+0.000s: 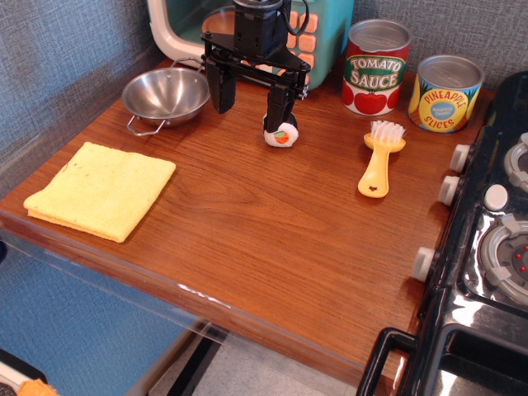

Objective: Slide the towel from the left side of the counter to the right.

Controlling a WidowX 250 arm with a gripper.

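On the near left corner of the reddish-brown wood-grain counter [272,214] lies the towel [101,190], a soft, pale yellow, folded square, flat and thick. Just behind it sits a shiny steel bowl [166,96]. Just right of the bowl the black gripper [250,107] hangs with fingers spread apart, empty, beside a small white rounded object [280,134].

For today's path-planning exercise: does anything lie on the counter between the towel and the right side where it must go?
The towel lies front-left. The counter directly rightward is bare wood up to the stove. The yellow brush and small white item sit farther back, off that path.
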